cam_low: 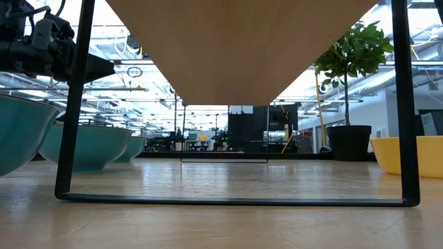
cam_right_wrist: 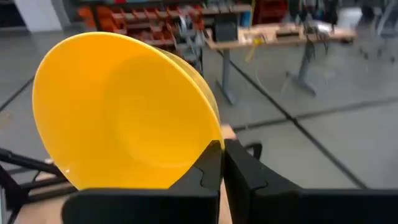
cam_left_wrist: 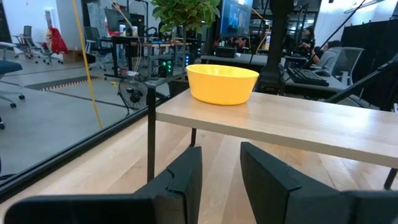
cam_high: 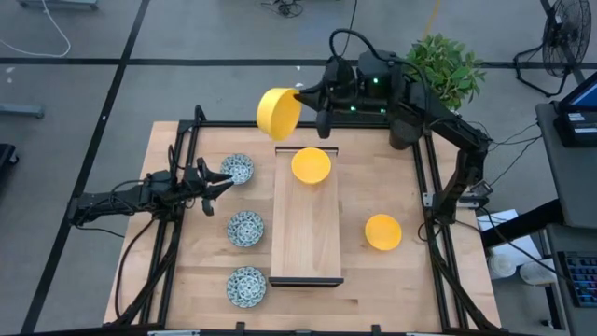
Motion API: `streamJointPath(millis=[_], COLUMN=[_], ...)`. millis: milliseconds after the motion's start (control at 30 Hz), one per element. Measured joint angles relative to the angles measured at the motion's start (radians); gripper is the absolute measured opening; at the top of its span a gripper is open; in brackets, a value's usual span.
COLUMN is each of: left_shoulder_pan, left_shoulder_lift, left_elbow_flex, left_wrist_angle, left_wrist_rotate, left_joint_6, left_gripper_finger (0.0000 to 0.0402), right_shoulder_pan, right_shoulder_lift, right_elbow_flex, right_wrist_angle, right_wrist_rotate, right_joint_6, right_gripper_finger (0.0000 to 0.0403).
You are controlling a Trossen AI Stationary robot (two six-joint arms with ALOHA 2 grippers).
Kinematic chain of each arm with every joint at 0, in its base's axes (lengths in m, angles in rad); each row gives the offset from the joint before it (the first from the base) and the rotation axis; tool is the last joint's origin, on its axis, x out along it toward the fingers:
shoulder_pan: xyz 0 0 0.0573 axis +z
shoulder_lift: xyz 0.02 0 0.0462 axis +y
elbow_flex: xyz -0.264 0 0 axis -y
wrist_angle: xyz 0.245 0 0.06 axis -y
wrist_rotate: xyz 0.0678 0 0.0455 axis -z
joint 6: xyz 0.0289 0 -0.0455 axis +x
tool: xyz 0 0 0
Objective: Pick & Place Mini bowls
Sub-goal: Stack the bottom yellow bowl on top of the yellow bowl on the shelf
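My right gripper (cam_high: 300, 96) is shut on a plain yellow mini bowl (cam_high: 279, 114), raised above the table's far edge near the far-left corner of the wooden tray (cam_high: 306, 233). A second yellow bowl (cam_high: 311, 165) stands upright on the tray's far end and also shows in the left wrist view (cam_left_wrist: 222, 83). A third yellow bowl (cam_high: 382, 231) sits on the table right of the tray. Three patterned bowls (cam_high: 238, 169) (cam_high: 245, 228) (cam_high: 246, 286) stand in a row left of the tray. My left gripper (cam_high: 227, 181) is open and raised, just beside the farthest patterned bowl, pointing at the tray. My right gripper pinches the yellow bowl's rim (cam_right_wrist: 214, 134), with one finger (cam_right_wrist: 208, 167) inside the bowl and the other outside its wall. The fingers reach roughly level, from the table's right. The bowl is lifted clear and tipped on its side, its opening facing back along the fingers.
The tray stands raised on thin black legs (cam_low: 69, 138), with open space under its board (cam_low: 242, 41). A black frame (cam_high: 422, 168) runs along the table's edges. A potted plant (cam_high: 446, 65) stands behind the far right corner. Bare wood lies at the near right (cam_high: 392, 280).
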Motion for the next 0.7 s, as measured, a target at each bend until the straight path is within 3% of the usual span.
streamJointPath(millis=[700], left_shoulder_pan=[0.0], left_shoulder_lift=[0.0], left_elbow_flex=[0.0], left_wrist_angle=[0.0], left_wrist_rotate=[0.0], left_joint_6=[0.0], left_gripper_finger=[0.0113], right_shoulder_pan=[-0.105], right_shoulder_lift=[-0.001], right_elbow_flex=[0.0], right_wrist_angle=[-0.522], right_wrist_rotate=[-0.008], right_joint_6=[0.182], right_gripper_finger=[0.0])
